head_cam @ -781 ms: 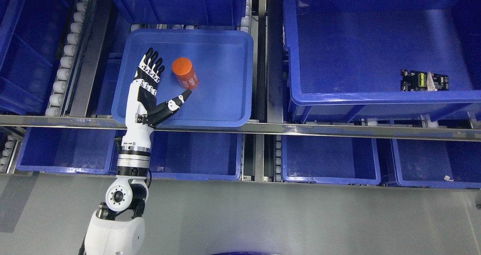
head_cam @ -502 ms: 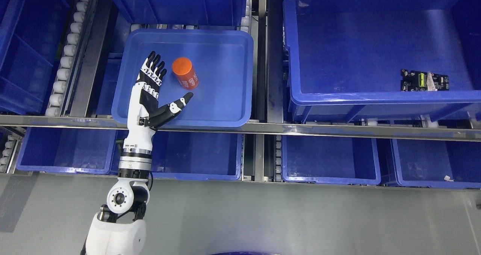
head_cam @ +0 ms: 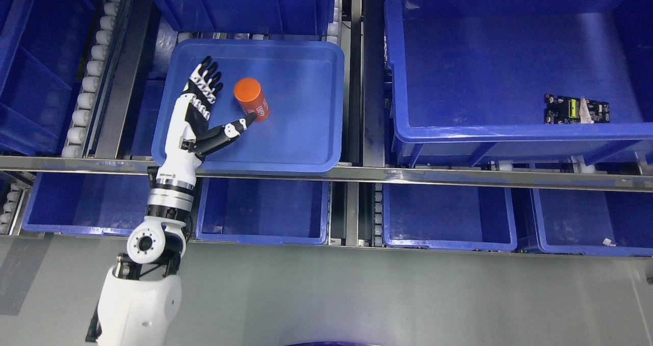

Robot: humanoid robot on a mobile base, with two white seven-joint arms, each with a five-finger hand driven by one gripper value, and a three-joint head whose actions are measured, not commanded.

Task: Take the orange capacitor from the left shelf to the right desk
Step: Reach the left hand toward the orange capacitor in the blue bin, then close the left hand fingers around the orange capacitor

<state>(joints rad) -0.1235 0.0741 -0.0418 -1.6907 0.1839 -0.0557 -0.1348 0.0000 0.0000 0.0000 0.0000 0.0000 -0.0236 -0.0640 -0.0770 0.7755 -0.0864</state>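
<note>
blue plastic bins (head_cam: 459,218) fill a metal roller rack (head_cam: 92,75) above what looks like grey floor (head_cam: 357,300).

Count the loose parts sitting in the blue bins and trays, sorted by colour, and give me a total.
Orange: 1, the orange capacitor in the shallow blue tray, beside the open left robot hand.
Black: 1, the circuit board in the large blue bin on the right.
Total: 2

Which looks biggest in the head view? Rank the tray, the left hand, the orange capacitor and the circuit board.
1. tray
2. left hand
3 and 4. circuit board and orange capacitor, too close in apparent size to rank.
</note>
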